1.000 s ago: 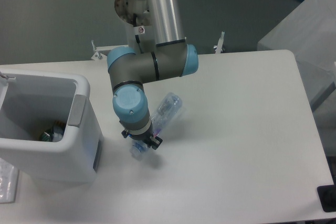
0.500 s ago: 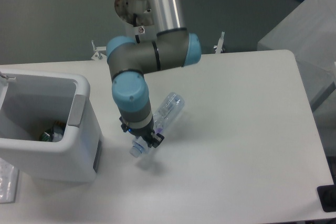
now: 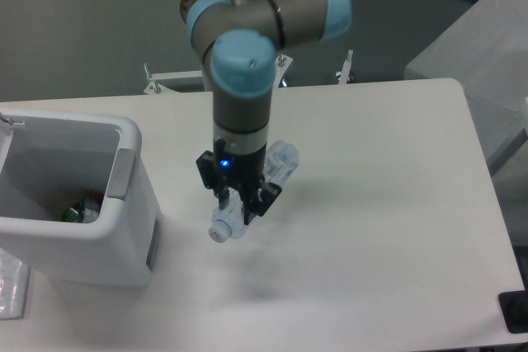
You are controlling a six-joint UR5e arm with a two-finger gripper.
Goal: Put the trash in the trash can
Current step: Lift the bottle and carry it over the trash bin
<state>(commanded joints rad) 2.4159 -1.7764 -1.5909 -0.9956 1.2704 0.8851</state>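
Now the fingers (image 3: pixel 237 204), clamped on the bottle (image 3: pixel 252 193), are higher above the table (image 3: pixel 388 204) than before, right of the trash can (image 3: pixel 124 228).

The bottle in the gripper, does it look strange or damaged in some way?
Yes. The clear plastic bottle is crushed and hangs tilted in the gripper, cap end low, above the table beside the trash can. Nothing looks spilled.

Grey and silver tubular links are joined by light-blue caps; the black end effector (image 3: pixel 239 201) carries a blue light.
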